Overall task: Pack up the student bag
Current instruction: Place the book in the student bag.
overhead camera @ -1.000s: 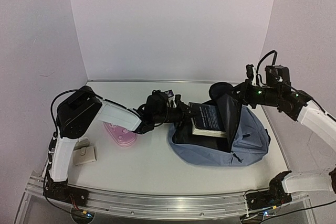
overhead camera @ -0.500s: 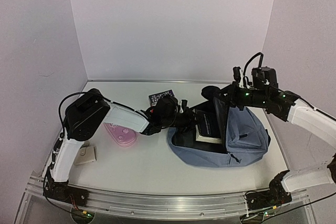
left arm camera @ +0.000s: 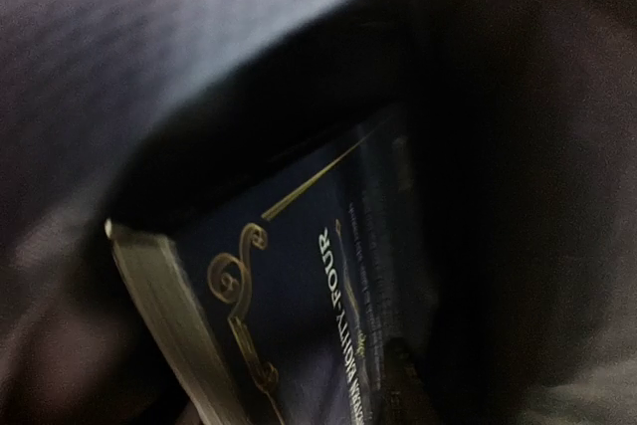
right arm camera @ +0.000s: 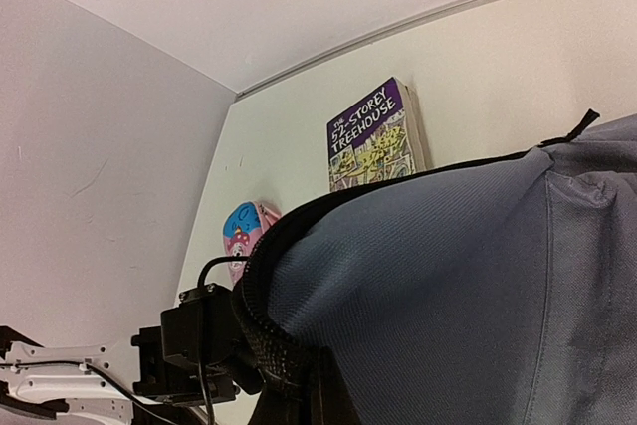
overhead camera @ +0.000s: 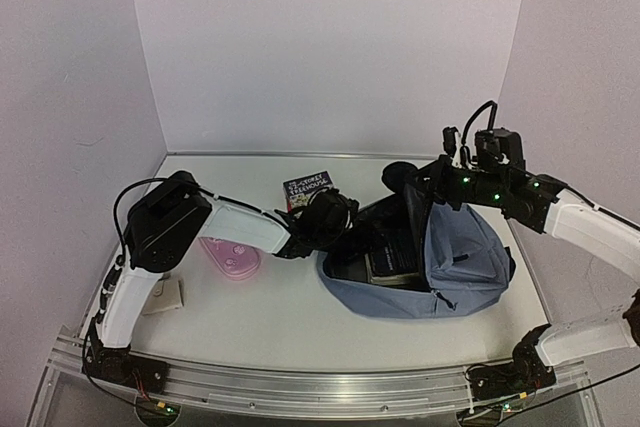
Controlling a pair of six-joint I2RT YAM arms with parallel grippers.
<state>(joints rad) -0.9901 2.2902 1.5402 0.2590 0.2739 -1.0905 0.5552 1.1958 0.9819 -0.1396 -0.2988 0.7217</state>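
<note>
The slate-blue student bag (overhead camera: pixel 462 259) lies at the right of the table with its mouth facing left. My right gripper (overhead camera: pixel 428 185) is shut on the black zipper edge (right arm camera: pixel 261 340) of the bag's top flap and holds it up. My left gripper (overhead camera: pixel 348 234) is at the mouth, reaching into the dark lining. A dark blue book with gold lettering (left arm camera: pixel 299 316) lies inside the bag close in front of the left wrist camera and also shows in the top view (overhead camera: pixel 393 255). The left fingers themselves are hidden by the book and the bag.
A purple "52-Storey Treehouse" book (overhead camera: pixel 308 187) lies behind the left wrist, also in the right wrist view (right arm camera: pixel 373 136). A pink cartoon pencil case (overhead camera: pixel 232 257) lies left of the bag. A small beige item (overhead camera: pixel 165 295) sits near the left arm's base.
My left gripper has pushed the dark blue book deeper into the bag. My right gripper has shifted left with the flap, which it still holds up. The purple book is uncovered.
</note>
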